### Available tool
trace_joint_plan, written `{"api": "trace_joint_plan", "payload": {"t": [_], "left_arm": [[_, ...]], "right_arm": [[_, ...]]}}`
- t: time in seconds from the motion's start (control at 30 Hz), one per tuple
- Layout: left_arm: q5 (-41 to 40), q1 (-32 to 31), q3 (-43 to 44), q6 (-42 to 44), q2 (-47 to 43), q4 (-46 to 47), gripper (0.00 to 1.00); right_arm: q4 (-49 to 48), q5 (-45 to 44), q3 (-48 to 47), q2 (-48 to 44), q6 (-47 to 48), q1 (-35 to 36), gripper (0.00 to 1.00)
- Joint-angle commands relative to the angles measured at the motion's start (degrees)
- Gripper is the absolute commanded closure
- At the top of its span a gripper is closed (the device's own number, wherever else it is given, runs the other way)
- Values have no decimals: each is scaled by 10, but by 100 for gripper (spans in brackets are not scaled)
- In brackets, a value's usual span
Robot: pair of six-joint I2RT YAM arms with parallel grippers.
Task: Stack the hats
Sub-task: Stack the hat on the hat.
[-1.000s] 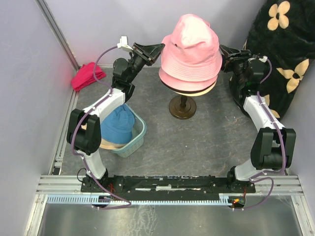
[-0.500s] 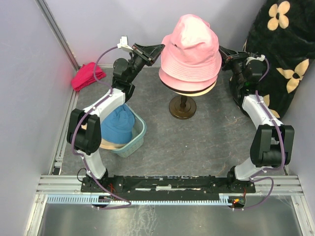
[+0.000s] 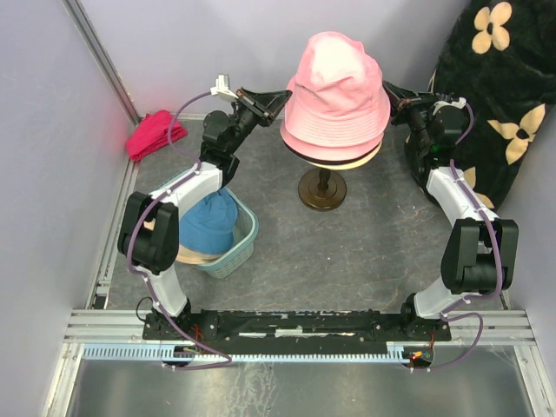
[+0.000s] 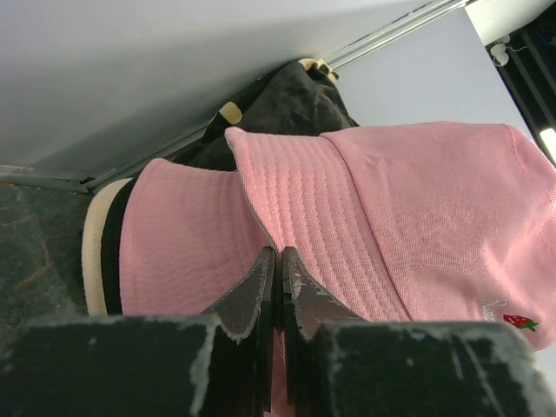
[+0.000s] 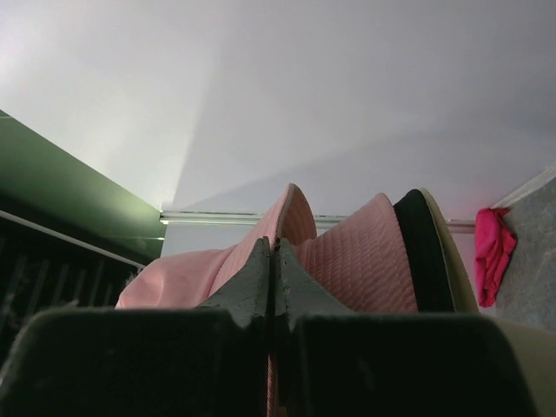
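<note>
A pink hat [image 3: 337, 82] tops a stack of hats on a stand [image 3: 321, 189]. Under it show a second pink brim [image 4: 174, 239], a black brim [image 4: 111, 252] and a beige one [image 4: 93, 239]. My left gripper [image 3: 282, 95] is shut on the top pink hat's brim [image 4: 291, 195] at its left side, fingertips pinched together [image 4: 279, 254]. My right gripper [image 3: 393, 92] is shut on the same brim [image 5: 291, 213] at the right side. A blue hat [image 3: 208, 219] lies in a teal basket [image 3: 248, 236] over a beige hat [image 3: 187, 254].
A magenta-red cloth bundle [image 3: 155, 135] lies at the back left by the wall. A black bag with cream flowers [image 3: 499, 95] fills the back right corner. The basket stands close to the left arm's base. Pale walls close in the back and left.
Both grippers have closed onto the top pink hat's brim. The left gripper has dipped slightly toward the hat, and the hat's crown has shifted a little.
</note>
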State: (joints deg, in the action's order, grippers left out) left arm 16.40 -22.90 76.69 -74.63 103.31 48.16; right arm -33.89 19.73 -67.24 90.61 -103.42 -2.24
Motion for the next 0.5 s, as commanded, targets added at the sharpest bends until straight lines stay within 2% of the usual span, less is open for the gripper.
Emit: {"api": "trace_joint_plan", "payload": {"t": [0.0,0.47], "left_arm": [[-8,1,-18,-7,-33,10,93],[-7,1,-39,-13,-34,-4,95]], "right_arm": [[-19,6,-3,-2,4,2,99],[44,3,8,-9,49,3,99]]}}
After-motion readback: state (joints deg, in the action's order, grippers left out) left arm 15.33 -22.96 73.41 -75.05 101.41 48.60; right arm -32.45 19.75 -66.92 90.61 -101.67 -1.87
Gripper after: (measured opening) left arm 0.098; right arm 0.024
